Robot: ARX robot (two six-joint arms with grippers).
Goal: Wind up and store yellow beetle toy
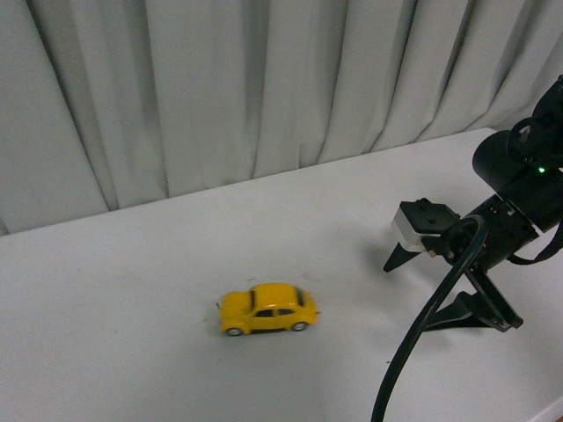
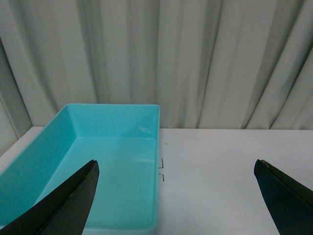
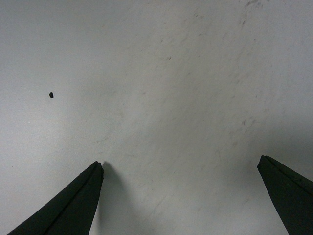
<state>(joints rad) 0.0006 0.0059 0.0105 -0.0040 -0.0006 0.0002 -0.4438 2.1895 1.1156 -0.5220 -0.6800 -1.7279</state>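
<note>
The yellow beetle toy (image 1: 268,309) stands on its wheels on the white table (image 1: 132,290), side-on, near the middle front. My right gripper (image 1: 407,297) is open and empty, low over the table to the right of the toy and well apart from it. In the right wrist view the right gripper (image 3: 180,166) shows only bare table between its fingers. My left gripper (image 2: 176,169) is open and empty and shows only in the left wrist view. The toy shows in neither wrist view.
A teal plastic bin (image 2: 156,147), empty, stands on the table against the grey curtain (image 2: 195,58) in the left wrist view, partly between the left fingers. The curtain (image 1: 264,88) closes off the table's far edge. A small dark speck (image 3: 51,95) lies on the table.
</note>
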